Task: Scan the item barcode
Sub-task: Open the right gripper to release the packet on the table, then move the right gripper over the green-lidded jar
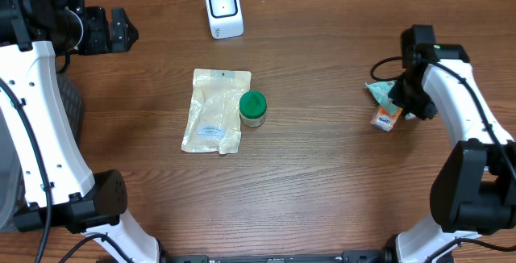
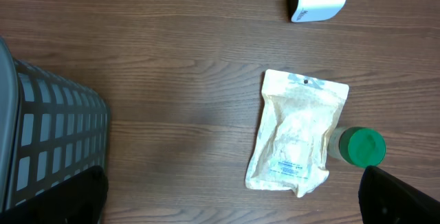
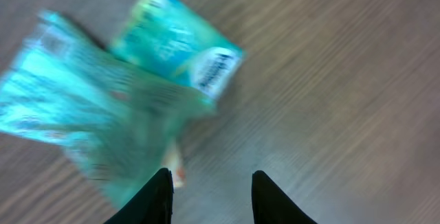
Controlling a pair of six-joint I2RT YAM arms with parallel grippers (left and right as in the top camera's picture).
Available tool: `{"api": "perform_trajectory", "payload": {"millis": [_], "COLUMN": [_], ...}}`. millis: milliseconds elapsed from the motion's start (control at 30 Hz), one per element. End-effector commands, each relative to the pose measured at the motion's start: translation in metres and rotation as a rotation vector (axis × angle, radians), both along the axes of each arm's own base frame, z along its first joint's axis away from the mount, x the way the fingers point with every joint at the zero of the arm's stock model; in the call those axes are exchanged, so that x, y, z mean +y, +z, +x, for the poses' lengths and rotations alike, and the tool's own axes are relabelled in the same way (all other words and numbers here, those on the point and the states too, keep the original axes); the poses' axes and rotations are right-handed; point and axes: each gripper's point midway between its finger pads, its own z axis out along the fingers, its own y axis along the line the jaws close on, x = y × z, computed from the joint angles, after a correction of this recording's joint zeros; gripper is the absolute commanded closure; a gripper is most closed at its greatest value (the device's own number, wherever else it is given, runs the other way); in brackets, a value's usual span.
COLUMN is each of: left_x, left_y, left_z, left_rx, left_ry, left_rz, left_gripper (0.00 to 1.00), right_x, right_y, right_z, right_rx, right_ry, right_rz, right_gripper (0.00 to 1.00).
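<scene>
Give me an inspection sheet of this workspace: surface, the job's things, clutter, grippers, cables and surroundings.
Surface: wooden table, no spills seen.
Job's things: white barcode scanner at the far edge; beige pouch flat mid-table, green-lidded jar at its right edge; teal packets and a small orange-and-white carton by the right arm.
Clutter: nothing seen.
Grippers: left gripper open and empty, far left; right gripper over the teal packets, jaws apart, nothing between them.
Cables: black cable along the left arm.
Surroundings: mesh basket at the left.
</scene>
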Motion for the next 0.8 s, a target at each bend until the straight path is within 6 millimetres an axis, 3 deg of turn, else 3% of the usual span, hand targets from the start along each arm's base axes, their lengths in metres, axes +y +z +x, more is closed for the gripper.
{"api": "perform_trajectory", "payload": {"millis": [0, 100, 200, 333, 400, 633, 767], "left_x": [0.003, 0.003, 0.003, 0.003, 0.003, 0.003, 0.003], "left_y": [-0.002, -0.002, -0.002, -0.002, -0.002, -0.002, -0.002], "left_z": [0.000, 0.000, 0.000, 0.000, 0.000, 0.000, 0.000], "left_rx": [0.007, 0.007, 0.007, 0.007, 0.007, 0.007, 0.007], "left_ry": [-0.006, -0.006, -0.006, -0.006, -0.006, -0.006, -0.006], "left_rz": [0.009, 0.009, 0.009, 0.009, 0.009, 0.009, 0.009], "left_gripper": [0.00, 0.01, 0.00, 0.00, 0.00, 0.01, 0.00], "right_x": [-0.011, -0.006, 0.012, 0.057, 0.090, 0.170, 0.231], "right_y": [0.003, 0.012, 0.028, 0.057, 0.075, 0.091, 0.105], "right_z": [-0.008, -0.010, 0.000, 0.021, 0.032, 0.060, 0.071], "right_rx": [0.016, 0.040, 0.025, -0.054, -0.117, -0.246, -0.344], "right_ry": [-0.035, 0.001, 0.086, 0.266, 0.356, 0.613, 0.774], "right_rz": [-0.002, 0.036, 0.132, 0.344, 0.467, 0.563, 0.630], "right_gripper": [0.65, 0.65, 0.64, 0.61, 0.58, 0.55, 0.27]}}
